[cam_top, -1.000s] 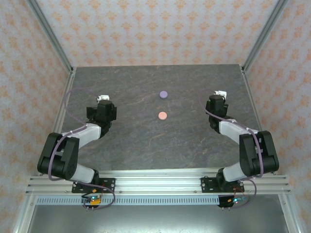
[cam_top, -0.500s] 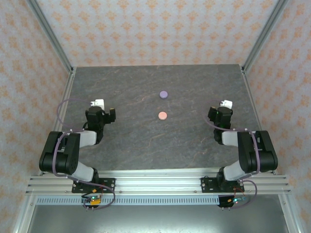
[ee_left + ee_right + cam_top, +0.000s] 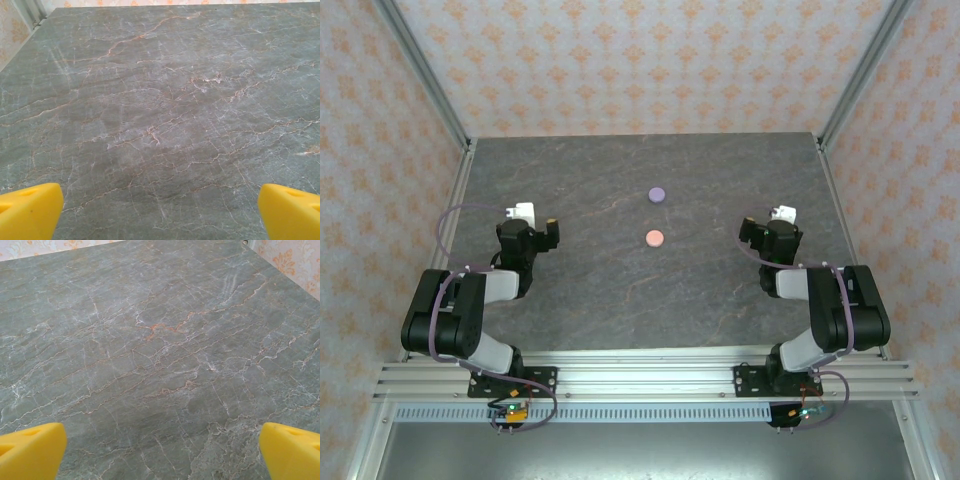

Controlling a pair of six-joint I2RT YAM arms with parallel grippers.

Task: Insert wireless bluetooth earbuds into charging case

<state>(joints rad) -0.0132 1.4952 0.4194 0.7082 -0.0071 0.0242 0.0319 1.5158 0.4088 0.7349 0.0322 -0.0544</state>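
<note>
L gripper (image 3: 160, 212) hangs over the table (image 3: 600, 300) w/ fingers spread wide, holding nothing. R gripper (image 3: 160, 452) is the same, wide and empty. 2 discs lie mid-table btwn the arms, well apart from both: purple disc (image 3: 657, 195) further back, peach disc (image 3: 654, 238) nearer.

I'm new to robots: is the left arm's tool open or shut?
Open. The left tool has its yellow fingers far apart, bare table between them.

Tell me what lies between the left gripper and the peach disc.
Nothing: the top external view shows bare grey table from the left gripper to the peach disc.
</note>
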